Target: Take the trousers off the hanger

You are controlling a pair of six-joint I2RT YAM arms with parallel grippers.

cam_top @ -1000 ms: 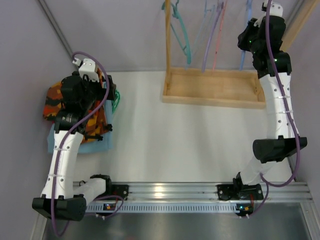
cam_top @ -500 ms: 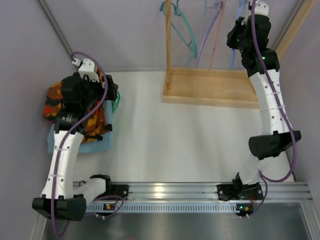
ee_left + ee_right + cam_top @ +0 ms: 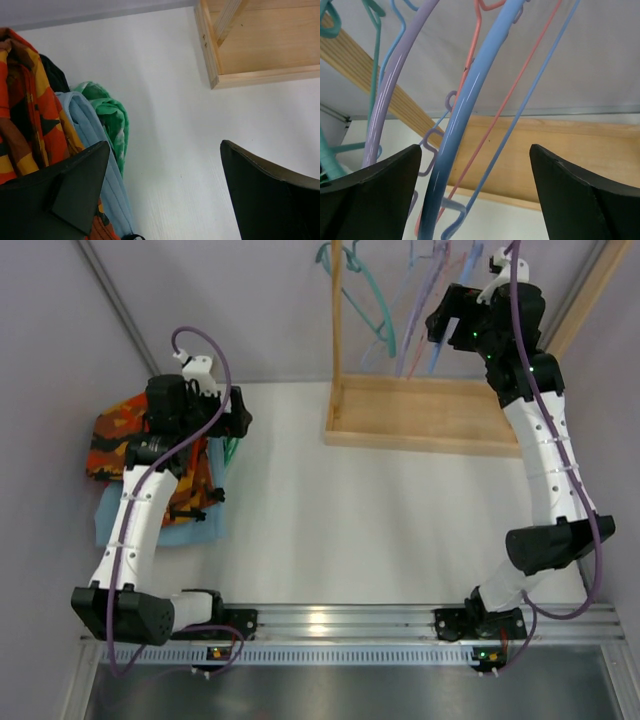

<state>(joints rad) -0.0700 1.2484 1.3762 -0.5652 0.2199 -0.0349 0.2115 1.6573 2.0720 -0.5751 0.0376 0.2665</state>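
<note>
A bare blue hanger (image 3: 465,110) hangs on the rack among lilac (image 3: 385,85), pink (image 3: 510,95) and teal (image 3: 365,310) ones. It passes between the fingers of my open right gripper (image 3: 475,147), which do not touch it. That gripper (image 3: 440,325) is high at the back right. No trousers hang on any hanger. A pile of clothes lies at the left: an orange patterned garment (image 3: 110,435), a light blue one (image 3: 95,135) and a green one (image 3: 112,117). I cannot tell which is the trousers. My left gripper (image 3: 165,145) hovers open and empty beside the pile.
The rack's wooden base (image 3: 430,415) lies at the back centre-right, with an upright wooden post (image 3: 336,310) at its left corner. Grey walls close in the left and back. The base's near corner (image 3: 212,80) shows in the left wrist view.
My right gripper has opened and swung left along the rack, letting go of the blue hanger. My left arm has come down and turned right, at the edge of the clothes pile.
</note>
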